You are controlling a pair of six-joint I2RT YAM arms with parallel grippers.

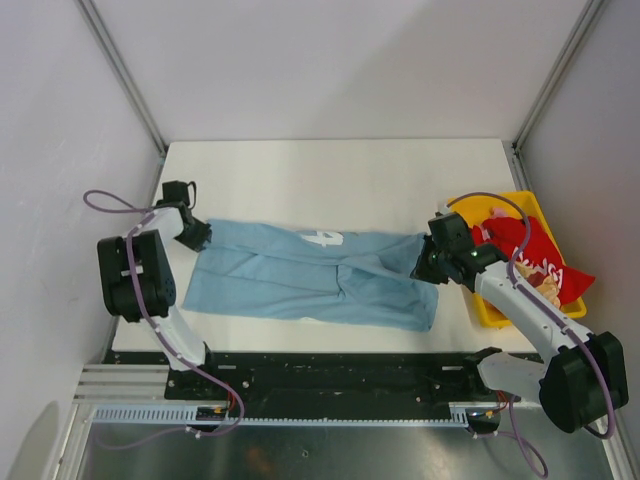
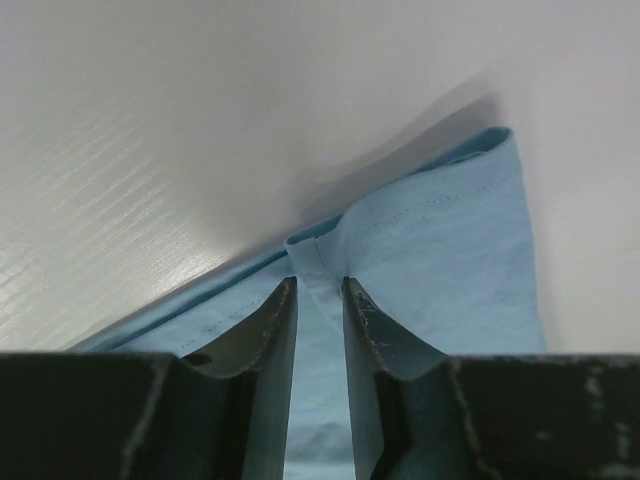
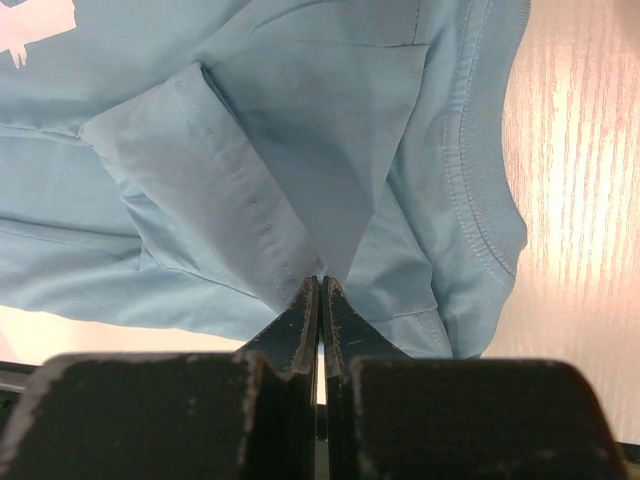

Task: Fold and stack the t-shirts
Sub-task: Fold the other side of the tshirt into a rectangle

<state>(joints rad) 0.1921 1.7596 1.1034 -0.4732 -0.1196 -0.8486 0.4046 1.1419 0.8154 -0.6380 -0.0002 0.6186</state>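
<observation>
From above, the blue shirt (image 1: 310, 275) lies stretched on the tabletop (image 1: 330, 170) between my left hand (image 1: 196, 236) and right hand (image 1: 424, 262); red shirt (image 1: 530, 255) waits in the bin (image 1: 490, 312) beyond my right

Left wrist: fingers (image 2: 275, 325) slightly spread over a hem fold; whether it's pinched I cannot tell

Right wrist: fingers (image 3: 300, 320) pressed together pinching cloth; I should lift both ends evenly, keeping tension

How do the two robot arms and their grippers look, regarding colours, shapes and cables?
Both arms have bulky black joint housings joined by light grey links. A thin purple cable loops loosely along each arm. The left gripper and the right gripper each have two flat, dark fingers that taper to thin tips; their edges look scuffed and worn. Each arm is mounted on a black rail at the table's near edge.
</observation>
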